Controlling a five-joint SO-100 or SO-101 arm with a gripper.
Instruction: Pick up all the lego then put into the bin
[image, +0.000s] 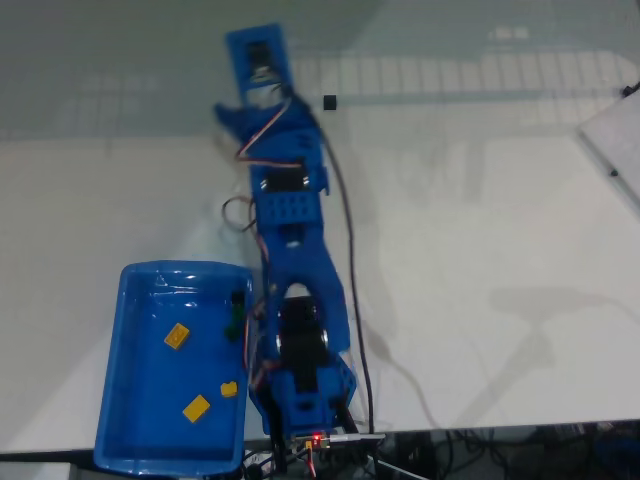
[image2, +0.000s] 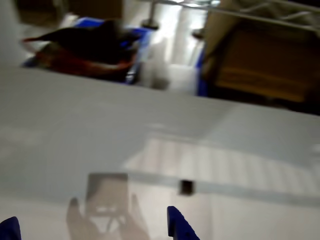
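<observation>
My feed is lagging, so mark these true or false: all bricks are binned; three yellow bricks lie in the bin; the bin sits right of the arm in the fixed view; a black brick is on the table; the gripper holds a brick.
1. All bricks are binned: false. A black brick lies on the table.
2. Three yellow bricks lie in the bin: true.
3. The bin sits right of the arm: false, left.
4. A black brick is on the table: true.
5. The gripper holds a brick: false, the fingertips are apart and empty.
</observation>
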